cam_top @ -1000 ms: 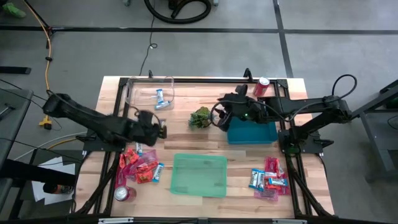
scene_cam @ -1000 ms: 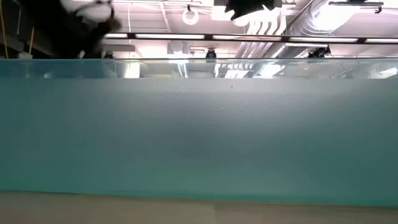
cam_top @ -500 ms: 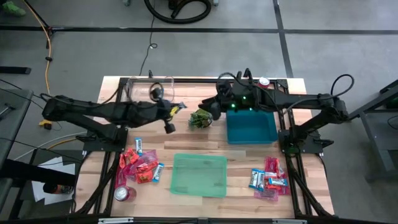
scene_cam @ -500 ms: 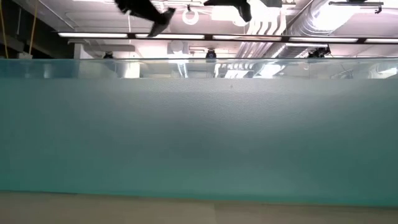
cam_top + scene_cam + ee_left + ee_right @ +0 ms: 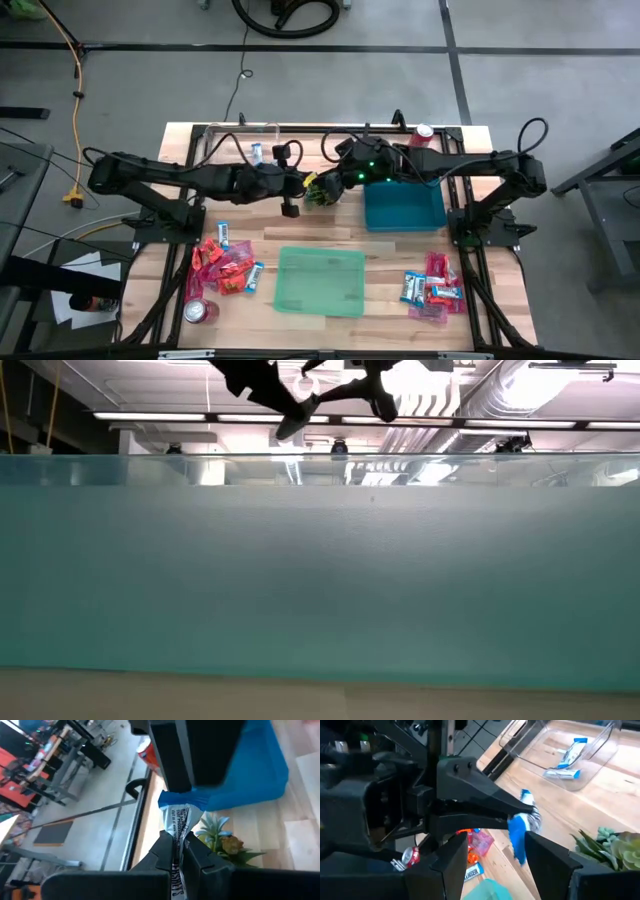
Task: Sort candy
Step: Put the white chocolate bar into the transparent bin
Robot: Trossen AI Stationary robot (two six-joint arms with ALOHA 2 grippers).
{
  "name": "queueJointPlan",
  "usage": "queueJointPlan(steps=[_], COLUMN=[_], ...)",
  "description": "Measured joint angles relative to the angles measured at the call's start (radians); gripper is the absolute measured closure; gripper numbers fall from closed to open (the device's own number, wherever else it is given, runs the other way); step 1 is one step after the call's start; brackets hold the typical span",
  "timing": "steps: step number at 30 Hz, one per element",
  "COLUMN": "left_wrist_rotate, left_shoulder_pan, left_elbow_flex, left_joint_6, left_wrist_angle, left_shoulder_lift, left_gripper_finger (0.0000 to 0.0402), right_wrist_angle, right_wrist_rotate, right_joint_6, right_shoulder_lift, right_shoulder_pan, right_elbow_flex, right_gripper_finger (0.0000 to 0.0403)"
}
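My left gripper hangs over the table's middle, beside the small green plant, shut on a blue-and-white candy. My right gripper faces it, open, one finger on each side of the candy's blue free end; I cannot tell whether they touch it. Piles of candy lie at the near left and near right. Another blue candy lies in the clear container. My left gripper pinches the candy between its two fingers at the white printed part of the wrapper. The blue end sticks out past the fingertips toward my right gripper. The candy is lifted clear of the table.
A blue bin stands right of centre and a green tray near the front; its wall fills the low view. Red cans stand at the near left and far right.
My left gripper has risen from the near-left candy pile and swung toward the table's middle with the blue-and-white candy, rolling as it went. My right gripper has moved left from over the blue bin to above the plant, to meet it.
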Motion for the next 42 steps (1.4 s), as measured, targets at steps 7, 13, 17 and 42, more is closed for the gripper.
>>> queueJointPlan(steps=[7,13,17,42], left_wrist_rotate=[0.008,0.028,-0.009,0.202], left_shoulder_pan=[0.005,0.002,0.005,0.726], left_elbow_flex=[-0.002,-0.001,-0.001,-0.213], left_joint_6=[-0.005,-0.007,0.005,-0.836], left_wrist_angle=[-0.002,0.018,0.022,-0.393], left_shoulder_lift=[0.001,-0.003,0.0,-0.02], left_gripper_finger=[0.0401,0.0401,0.0401,0.0401], right_wrist_angle=[-0.011,-0.029,-0.043,-0.165], right_wrist_rotate=[0.037,0.084,0.096,0.166], right_joint_6=[-0.014,-0.045,-0.056,-0.156], right_shoulder_lift=[0.019,0.023,0.023,-0.101], right_shoulder_pan=[0.0,-0.003,-0.004,-0.033], right_elbow_flex=[0.0,0.0,0.0,0.0], right_gripper_finger=[0.0213,0.0213,0.0213,0.0213])
